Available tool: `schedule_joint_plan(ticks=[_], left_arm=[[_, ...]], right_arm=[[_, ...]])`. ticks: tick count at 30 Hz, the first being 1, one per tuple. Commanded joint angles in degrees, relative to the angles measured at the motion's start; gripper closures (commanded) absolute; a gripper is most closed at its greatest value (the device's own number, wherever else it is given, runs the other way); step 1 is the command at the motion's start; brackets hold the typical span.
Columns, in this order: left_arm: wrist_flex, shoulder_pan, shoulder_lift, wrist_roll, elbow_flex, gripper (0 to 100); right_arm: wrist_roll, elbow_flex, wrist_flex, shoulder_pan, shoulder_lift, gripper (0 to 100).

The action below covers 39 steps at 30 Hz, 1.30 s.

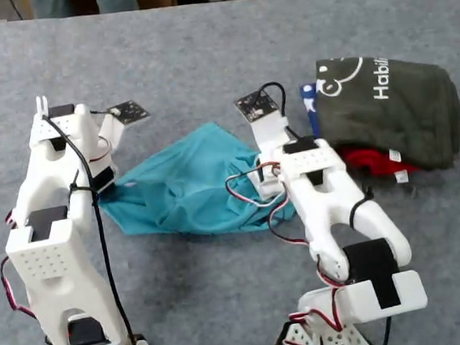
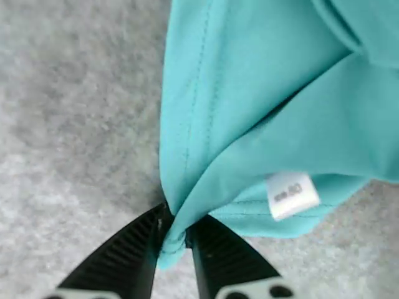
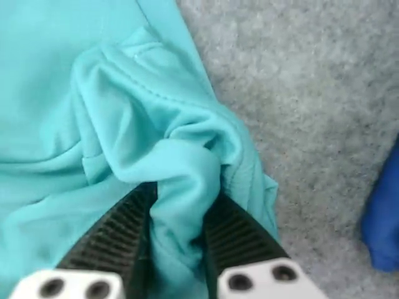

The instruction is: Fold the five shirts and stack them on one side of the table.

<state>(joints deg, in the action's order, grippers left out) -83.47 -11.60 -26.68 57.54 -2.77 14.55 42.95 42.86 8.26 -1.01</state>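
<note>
A teal shirt (image 1: 190,184) lies crumpled on the grey table between the two arms. My left gripper (image 2: 176,233) is shut on a corner of the teal shirt (image 2: 249,112) at its left edge; a white size label (image 2: 292,194) shows near the hem. My right gripper (image 3: 181,212) is shut on a bunched fold of the teal shirt (image 3: 93,124) at its right side. At the right of the table sits a stack of folded shirts: a dark green one (image 1: 387,108) on top, a red one (image 1: 376,161) below, blue cloth (image 1: 311,103) at its left edge.
The grey carpet-like table cover (image 1: 178,55) stretches wide behind the arms. The blue cloth (image 3: 381,224) lies close to my right gripper. Both arm bases stand at the near table edge.
</note>
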Motion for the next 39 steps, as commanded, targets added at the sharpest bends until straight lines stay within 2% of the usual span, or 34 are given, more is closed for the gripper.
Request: schedule_joint_plan(ticks=[1, 7, 9, 15, 18, 20, 24, 30, 35, 39], left_arm=[[-3.4, -1.3, 7.3, 0.8, -1.2, 97], [-6.0, -7.1, 20.7, 0.9, -1.1, 97], [-6.4, -9.5, 24.8, 1.1, -0.7, 97], [-10.0, -15.6, 32.5, 1.1, -0.7, 97], [-10.8, -18.1, 33.1, 1.8, 0.7, 97], [-10.7, -18.9, 33.6, 4.7, 4.4, 97], [-8.8, -19.6, 33.8, 7.6, 13.9, 97], [7.6, -21.7, 33.8, 6.6, 31.9, 97], [19.1, -21.8, 33.8, -0.8, 41.4, 97], [19.9, -22.0, 33.8, -1.6, 42.6, 97]], right_arm=[[0.4, -1.5, 0.2, -0.2, 0.0, 96.9], [0.4, -17.0, 21.6, -0.4, -6.9, 75.0], [0.4, -23.5, 27.4, -0.4, -9.7, 72.1], [0.3, -38.7, 33.4, 0.7, -13.1, 76.1], [0.3, -42.7, 33.2, 4.9, -11.6, 80.2], [0.3, -45.1, 32.1, 9.1, -9.1, 83.4], [0.3, -50.8, 28.4, 16.0, 0.0, 88.5], [0.3, -63.1, 26.8, 21.7, 23.4, 85.7], [0.7, -79.6, 30.2, 25.0, 43.5, 79.6], [0.7, -96.5, 38.2, 26.4, 56.9, 79.7]])
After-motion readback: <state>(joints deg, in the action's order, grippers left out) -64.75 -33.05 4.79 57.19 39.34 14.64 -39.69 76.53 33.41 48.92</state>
